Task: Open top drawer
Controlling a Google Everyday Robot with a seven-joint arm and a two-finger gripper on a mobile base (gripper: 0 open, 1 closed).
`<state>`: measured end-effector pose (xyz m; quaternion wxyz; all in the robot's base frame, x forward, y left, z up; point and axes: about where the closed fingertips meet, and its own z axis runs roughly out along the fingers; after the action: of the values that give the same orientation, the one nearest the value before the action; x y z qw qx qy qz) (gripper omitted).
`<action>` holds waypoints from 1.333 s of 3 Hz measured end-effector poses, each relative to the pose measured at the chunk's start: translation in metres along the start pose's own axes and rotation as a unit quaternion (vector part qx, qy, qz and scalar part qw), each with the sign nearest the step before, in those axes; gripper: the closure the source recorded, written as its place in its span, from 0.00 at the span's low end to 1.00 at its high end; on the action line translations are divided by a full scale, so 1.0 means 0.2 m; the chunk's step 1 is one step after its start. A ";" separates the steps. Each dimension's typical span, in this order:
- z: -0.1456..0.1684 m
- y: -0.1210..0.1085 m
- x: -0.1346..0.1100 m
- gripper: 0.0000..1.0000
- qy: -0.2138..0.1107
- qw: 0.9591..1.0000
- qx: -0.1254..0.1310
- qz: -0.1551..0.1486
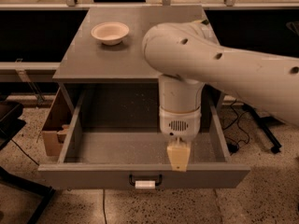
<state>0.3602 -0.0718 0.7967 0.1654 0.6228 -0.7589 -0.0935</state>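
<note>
The top drawer [140,175] stands pulled far out of the grey cabinet, its grey inside showing. Its black loop handle [145,179] with a small white tag sits at the middle of the front. My gripper [179,156] hangs from the white arm just above the drawer's front edge, a little right of and above the handle, apart from it. It holds nothing that I can see.
A cream bowl [110,32] sits on the cabinet top [93,59]. My arm [224,64] covers the top's right side. A cardboard box [55,125] stands on the floor to the left of the drawer. Cables lie on the floor at the right.
</note>
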 end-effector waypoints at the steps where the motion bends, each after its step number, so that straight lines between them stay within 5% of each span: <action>1: -0.02 -0.22 0.06 1.00 -0.020 0.999 0.029 -0.008; 3: 0.14 -0.65 0.01 1.00 -0.084 0.993 0.059 -0.066; 4: 0.32 -0.70 -0.04 1.00 -0.127 0.988 0.049 -0.077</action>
<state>0.4655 -0.0966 0.6871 0.0296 0.6698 -0.7273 -0.1466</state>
